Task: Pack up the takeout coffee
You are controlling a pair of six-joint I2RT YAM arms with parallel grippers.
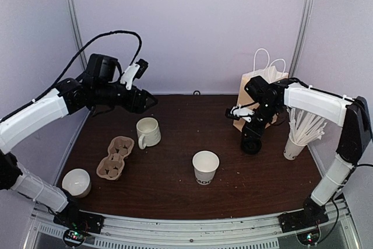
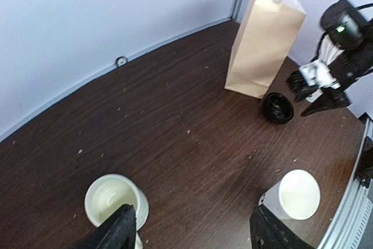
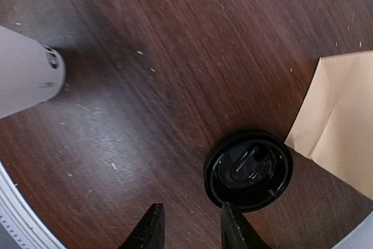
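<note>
Top external view: the takeout coffee cup (image 1: 205, 167) stands upright and uncovered near the middle of the table (image 1: 175, 196), well apart from both of my grippers. Its black lid (image 3: 249, 170) lies flat on the table just beside the paper bag (image 1: 259, 94), directly under my right gripper (image 3: 189, 228).

Jaw state. Right gripper: fingers a little apart, bare table showing between them, nothing pinched. One fingertip lines up with the lid's rim in the picture; I cannot tell whether it touches. Left gripper (image 2: 192, 231): fingers spread wide, empty, hovering above the cream mug (image 2: 113, 199).

Handling, as judged. The cup looks empty inside, so treat it as very light and easy to tip. Its paper wall is thin and will dent under a hard squeeze. It widens upward, which should help a grip resist downward slip. Take hold across the upper wall, just below the rolled rim, where the paper is stiffest, and close gently. The lid is stiff, smooth plastic; pinch it across its rim, not its face. Steady the cup while the lid is pressed on.
</note>
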